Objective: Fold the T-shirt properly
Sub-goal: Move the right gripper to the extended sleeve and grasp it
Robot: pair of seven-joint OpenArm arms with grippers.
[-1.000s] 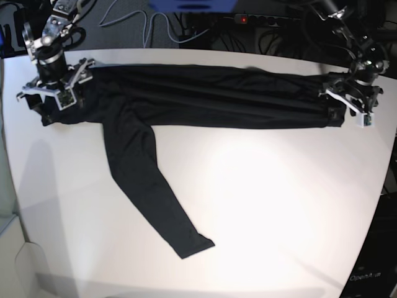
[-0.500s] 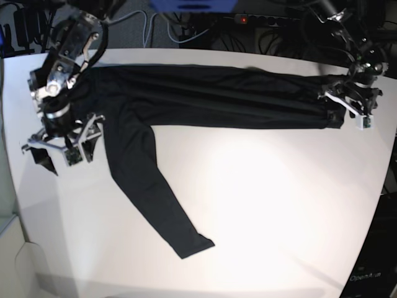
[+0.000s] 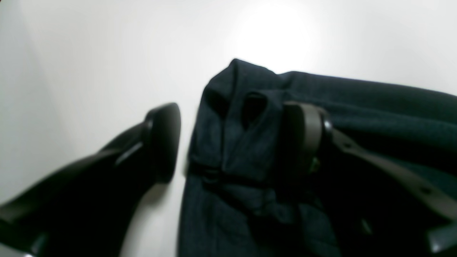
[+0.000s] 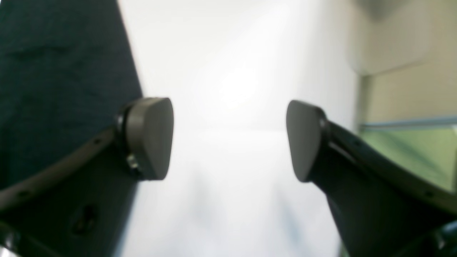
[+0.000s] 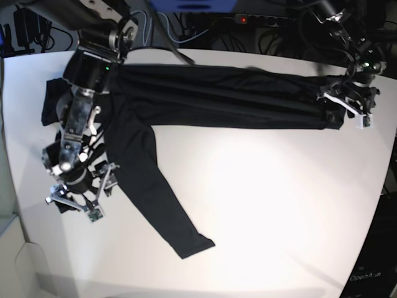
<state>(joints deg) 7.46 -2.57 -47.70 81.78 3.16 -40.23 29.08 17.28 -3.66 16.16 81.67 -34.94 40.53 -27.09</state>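
Observation:
The T-shirt (image 5: 217,96) lies as a long dark band across the far part of the white table (image 5: 279,205), with one sleeve (image 5: 149,192) running diagonally toward the front. My left gripper (image 5: 346,105) is at the band's right end. In the left wrist view the left gripper (image 3: 232,142) is open: one finger (image 3: 162,142) is on bare table and the other (image 3: 303,139) over the bunched T-shirt (image 3: 242,157). My right gripper (image 5: 77,198) hangs open left of the sleeve. In the right wrist view the right gripper (image 4: 230,139) has only table between its fingers, and the T-shirt (image 4: 53,71) lies to its left.
Cables and a power strip (image 5: 254,20) lie behind the table's far edge. The table's left edge is close to my right gripper, with a pale box (image 5: 25,261) below it. The right wrist view shows the table edge and a greenish floor (image 4: 403,150).
My right arm has left the shirt's left end and swung toward the front along the table's left side, open and empty. The left gripper has barely moved.

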